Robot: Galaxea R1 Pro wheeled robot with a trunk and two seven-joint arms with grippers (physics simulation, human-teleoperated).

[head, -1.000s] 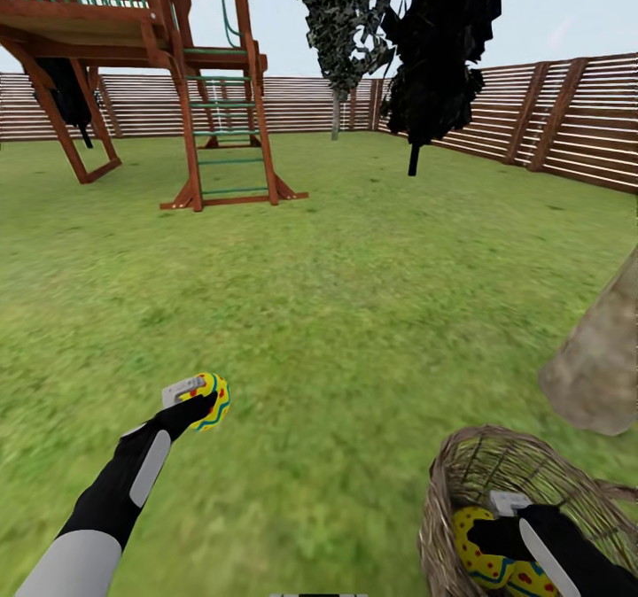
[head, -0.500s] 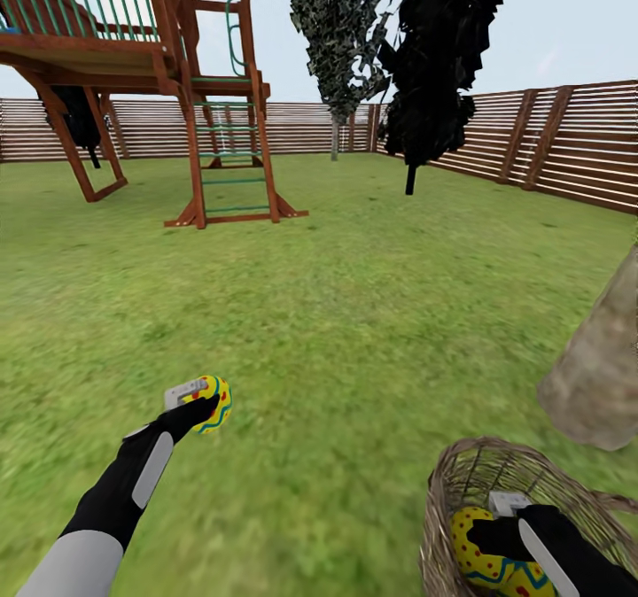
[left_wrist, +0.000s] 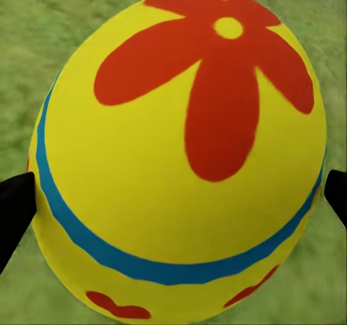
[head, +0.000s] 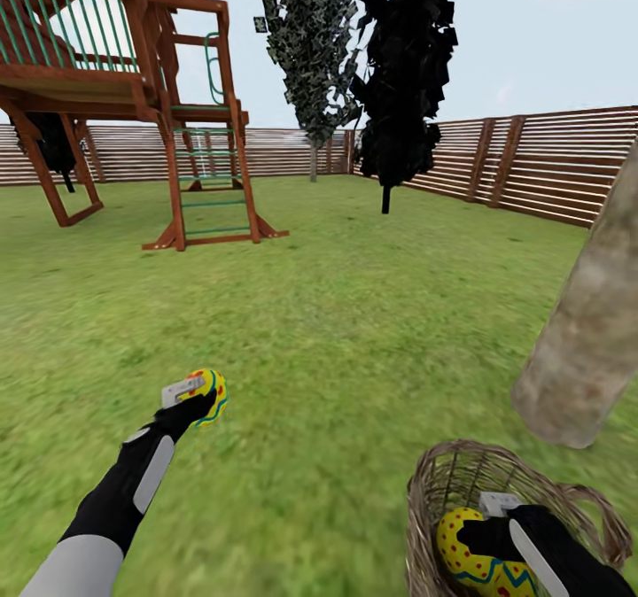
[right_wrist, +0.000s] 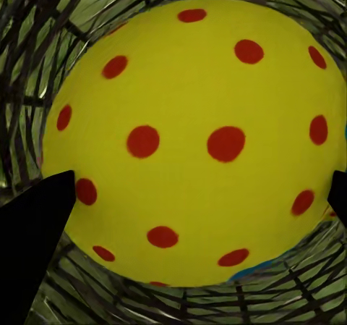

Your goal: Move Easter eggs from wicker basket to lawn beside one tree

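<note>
My left gripper (head: 202, 395) pinches one egg (head: 211, 393) over the lawn (head: 354, 331), my right gripper (head: 496, 515) clasps a dotted egg (head: 465, 548) inside the basket (head: 434, 491), and the trunk (head: 585, 340) rises just beyond the basket, nearer my right arm.

Yellow egg (left_wrist: 177, 158), red flower, seemingly blue band.

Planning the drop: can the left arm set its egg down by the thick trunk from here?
Probably not. The left gripper holds its egg far across open lawn from the trunk, which stands beyond the wicker basket.
</note>
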